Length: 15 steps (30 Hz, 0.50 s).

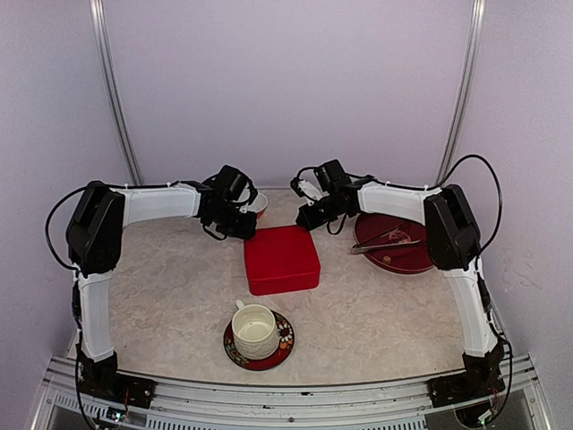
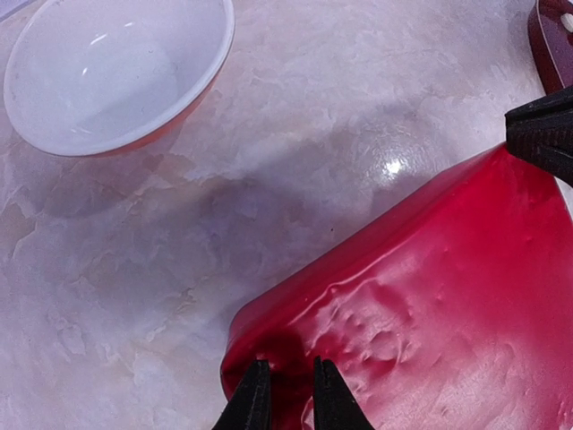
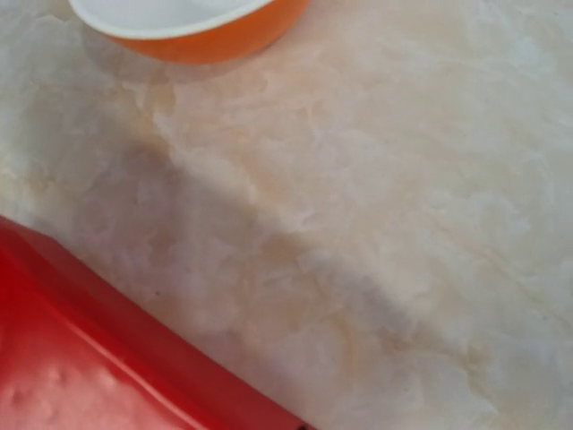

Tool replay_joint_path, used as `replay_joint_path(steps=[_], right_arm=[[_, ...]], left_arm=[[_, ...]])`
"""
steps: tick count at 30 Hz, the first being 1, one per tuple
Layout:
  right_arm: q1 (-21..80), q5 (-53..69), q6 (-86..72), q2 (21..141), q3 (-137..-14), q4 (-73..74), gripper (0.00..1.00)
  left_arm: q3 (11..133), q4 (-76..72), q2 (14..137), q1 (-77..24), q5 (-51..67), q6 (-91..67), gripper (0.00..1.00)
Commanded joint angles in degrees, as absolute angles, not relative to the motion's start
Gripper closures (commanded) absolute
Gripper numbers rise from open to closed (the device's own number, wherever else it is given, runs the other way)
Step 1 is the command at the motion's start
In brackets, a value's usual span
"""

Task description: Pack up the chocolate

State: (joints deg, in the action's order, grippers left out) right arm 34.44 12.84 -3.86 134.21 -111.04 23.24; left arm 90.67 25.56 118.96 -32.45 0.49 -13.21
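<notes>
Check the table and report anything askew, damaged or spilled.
The box sits slightly skewed to the table. Its lid is dented and wrinkled near the corner at the left gripper, which looks like damage. No spill shows.

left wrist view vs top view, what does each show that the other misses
Left wrist only: the bowl's bare white inside, and dents in the box lid near the corner at the left gripper. Top only: cup on a saucer, tongs. Shared: box, bowl, plate.
</notes>
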Motion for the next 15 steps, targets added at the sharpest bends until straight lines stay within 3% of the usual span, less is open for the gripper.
replay_joint_path(steps=[1, 7, 15], right_arm=[[34.72, 13.65, -3.32, 134.39, -106.79, 31.05, 0.94], [34.72, 14.96, -3.60, 133.30, -105.46, 30.05, 0.93], [34.72, 15.13, -3.63, 132.51, -103.81, 29.88, 0.93]], left_arm=[[91.39, 28.39, 113.68, -32.01, -2.41, -13.08, 0.83], [90.94, 27.75, 110.59, -31.36, -3.49, -13.12, 0.82], [88.11, 27.34, 116.75, -31.21, -1.72, -13.11, 0.85]])
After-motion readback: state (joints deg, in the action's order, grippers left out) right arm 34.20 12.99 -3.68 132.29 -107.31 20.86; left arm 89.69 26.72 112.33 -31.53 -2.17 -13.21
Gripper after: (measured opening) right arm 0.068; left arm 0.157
